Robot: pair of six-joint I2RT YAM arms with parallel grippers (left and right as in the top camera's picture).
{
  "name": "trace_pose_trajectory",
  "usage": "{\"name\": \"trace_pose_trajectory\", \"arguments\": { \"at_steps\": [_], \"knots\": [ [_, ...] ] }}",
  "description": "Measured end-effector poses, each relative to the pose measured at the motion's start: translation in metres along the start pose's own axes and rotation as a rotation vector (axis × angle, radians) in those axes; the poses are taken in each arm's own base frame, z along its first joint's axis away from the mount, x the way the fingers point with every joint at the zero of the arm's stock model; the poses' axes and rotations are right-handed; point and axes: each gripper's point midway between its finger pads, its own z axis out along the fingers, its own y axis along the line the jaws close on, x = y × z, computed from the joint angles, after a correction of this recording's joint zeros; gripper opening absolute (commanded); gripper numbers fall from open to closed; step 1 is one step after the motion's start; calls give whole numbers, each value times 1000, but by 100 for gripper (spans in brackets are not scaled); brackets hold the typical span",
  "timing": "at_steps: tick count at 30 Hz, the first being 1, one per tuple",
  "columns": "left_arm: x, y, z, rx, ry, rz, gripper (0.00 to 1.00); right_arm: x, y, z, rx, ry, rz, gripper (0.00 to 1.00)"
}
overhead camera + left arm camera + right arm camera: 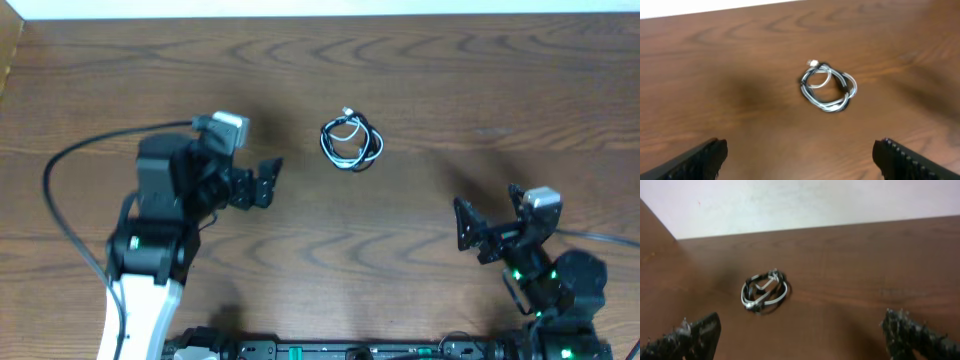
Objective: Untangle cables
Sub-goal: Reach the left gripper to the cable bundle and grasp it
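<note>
We see the cables (351, 143) coiled in one small loop on the worktop (450, 80), approx mid-worktop, black cord (843, 87) wound w/ white cord (812, 95). The left claw (268, 182) is nearer: the loop lies fwd and a bit to its right, no contact. The right claw (488, 208) sits well apart, w/ the loop fwd-left of it. Both claws gape wide and hold nothing. The loop looks near round, maybe slightly longer side to side, though blur leaves that unsure. The left arm reaches out over the worktop, claw aimed twd the loop; the right arm sits close by its base.
</note>
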Motion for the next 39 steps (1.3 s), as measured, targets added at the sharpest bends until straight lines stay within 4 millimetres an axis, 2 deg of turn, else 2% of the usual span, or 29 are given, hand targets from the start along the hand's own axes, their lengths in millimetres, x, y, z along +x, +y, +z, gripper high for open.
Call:
{"name": "trace_pose_trajectory", "arguments": {
  "at_steps": [1, 4, 6, 9, 12, 16, 18, 20, 21, 22, 29, 32, 35, 39],
  "knots": [
    [-9, -6, 5, 26, 31, 0, 98, -7, 0, 3, 6, 34, 13, 99],
    [-18, -15, 14, 66, 135, -41, 98, -19, 0, 12, 26, 139, 53, 99],
    [-27, -15, 23, 74, 192, -77, 98, -29, -1, 19, 40, 202, 77, 99],
    [-27, -15, 36, 91, 286, -129, 98, -40, -2, 28, 65, 321, 119, 99],
    [-31, -14, 54, 120, 301, -148, 98, -54, -4, 40, 87, 447, 150, 99],
    [-24, -15, 81, 172, 336, -173, 99, -65, -6, 59, 73, 463, 153, 99],
    [-23, -16, 93, 196, 339, -177, 94, -63, -5, 68, 53, 476, 161, 96],
    [-18, -16, 110, 214, 355, -195, 81, -57, -4, 72, 29, 499, 176, 81],
    [-14, -17, 117, 215, 372, -213, 71, -55, -3, 74, 24, 508, 184, 76],
    [-8, -17, 130, 211, 393, -237, 67, -53, -2, 75, 16, 516, 186, 75],
    [40, -16, 205, 23, 499, -354, 61, -36, -4, 76, 15, 586, 217, 65],
    [44, -19, 225, -69, 469, -344, 50, -32, -5, 77, 18, 601, 223, 65],
    [46, -21, 241, -156, 425, -304, 47, -31, -6, 78, 19, 605, 225, 65],
    [60, -19, 262, -243, 410, -260, 41, -30, -6, 78, 19, 609, 227, 64]
  ]
}}
